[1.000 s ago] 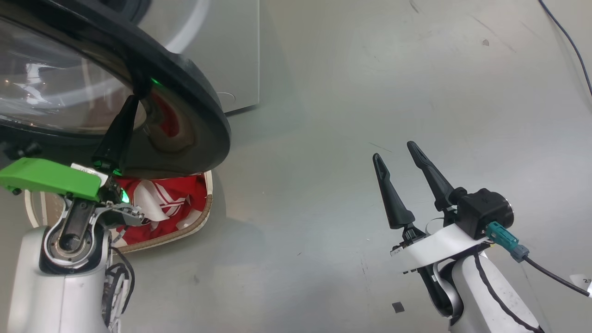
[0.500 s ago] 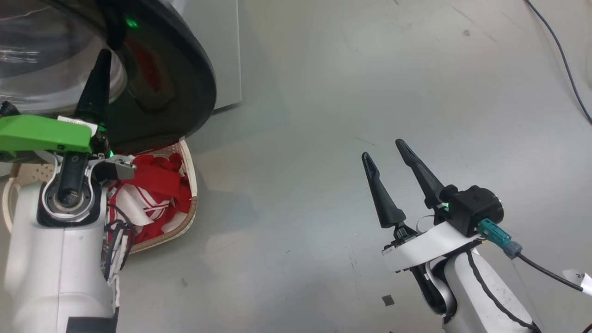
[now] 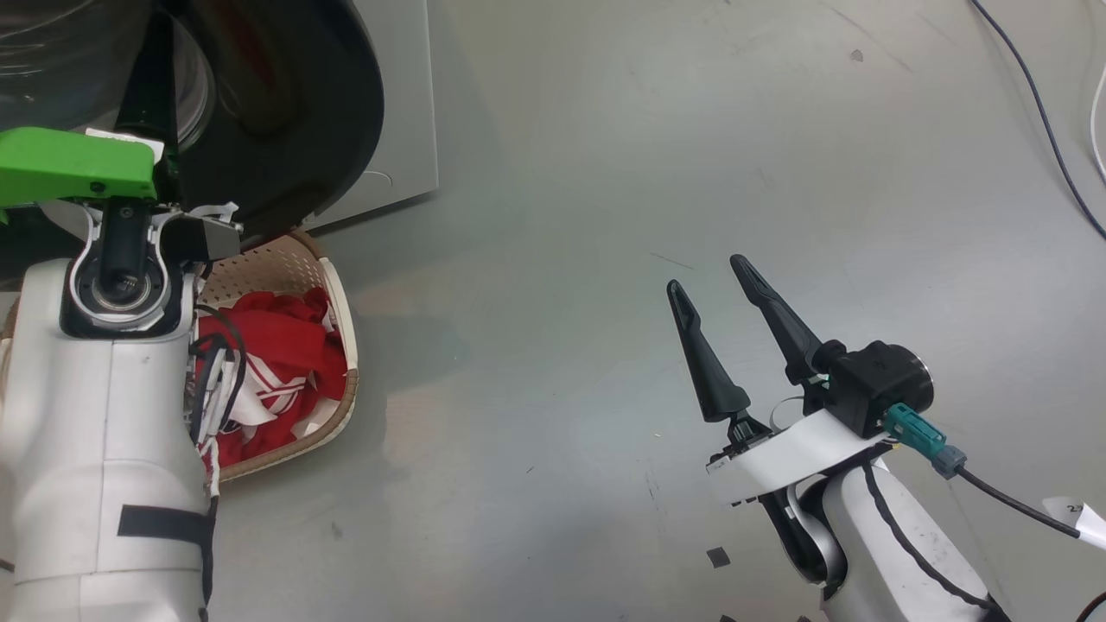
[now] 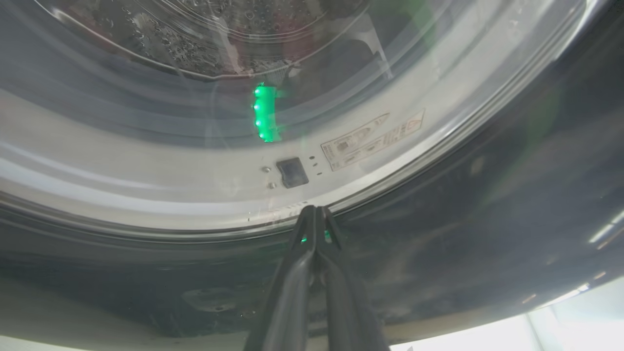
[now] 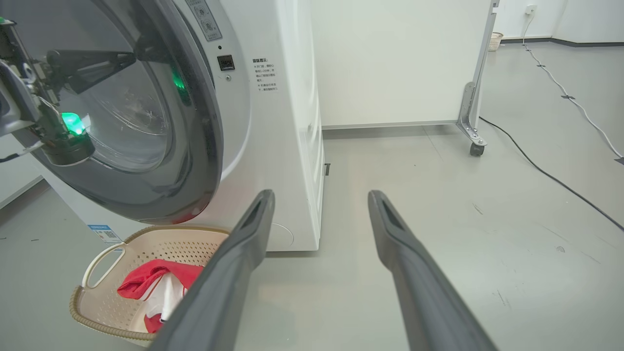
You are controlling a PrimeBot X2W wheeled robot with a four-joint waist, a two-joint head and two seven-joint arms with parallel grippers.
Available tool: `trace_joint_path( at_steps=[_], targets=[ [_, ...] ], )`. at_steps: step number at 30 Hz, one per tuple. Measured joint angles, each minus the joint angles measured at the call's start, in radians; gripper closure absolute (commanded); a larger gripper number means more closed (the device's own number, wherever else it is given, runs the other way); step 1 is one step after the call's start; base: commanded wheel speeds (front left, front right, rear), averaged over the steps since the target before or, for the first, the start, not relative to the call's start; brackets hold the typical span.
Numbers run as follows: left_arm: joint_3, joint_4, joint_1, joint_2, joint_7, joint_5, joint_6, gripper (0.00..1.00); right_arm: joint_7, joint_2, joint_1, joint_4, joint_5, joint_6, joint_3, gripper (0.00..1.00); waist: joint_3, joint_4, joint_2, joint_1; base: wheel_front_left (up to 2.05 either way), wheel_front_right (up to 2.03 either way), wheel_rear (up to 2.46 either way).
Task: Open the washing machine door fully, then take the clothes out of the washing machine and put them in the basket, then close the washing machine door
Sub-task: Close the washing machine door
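Closer to the washing machine (image 5: 287,146) than a second ago, the washing machine door (image 5: 195,146) has swung in toward the white front. My head has barely turned. The basket (image 3: 259,272), half hidden under the black rim before, now shows most of its cream wall.

The door is ajar, standing at an angle to the front, so I judge the closing step is under way and not finished. The basket sits on the floor (image 3: 605,173) just in front of the machine, under the door's sweep, a short drop from the drum. The red and white clothes (image 3: 276,337) lie heaped inside it, so unloading looks done.

My left claw (image 4: 316,219) has its fingers pressed together into one blunt point. That point is set against the door where the black rim meets the glass, for pushing, not gripping. My right claw (image 3: 707,275) hangs with its fingers spread and empty, well apart over bare floor, out of the door's path.
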Motion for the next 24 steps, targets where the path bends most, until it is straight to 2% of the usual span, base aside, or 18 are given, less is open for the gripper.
trace_joint_path(
  at_steps=[12, 24],
  targets=[
    [-0.029, 0.112, -0.083, -0.001, -0.030, 0.025, 0.005, 1.00, 0.000, 0.000, -0.004, 0.012, 0.001, 0.000, 0.012, 0.00, 0.001, -0.002, 0.0000, 0.0000, 0.00, 0.00, 0.00],
    [-0.048, 0.127, -0.023, -0.006, -0.021, -0.011, -0.005, 1.00, 0.000, 0.000, -0.004, 0.027, -0.009, -0.002, -0.022, 0.00, -0.030, 0.046, 0.0000, 0.0000, 0.00, 0.00, 0.00]
  ],
)
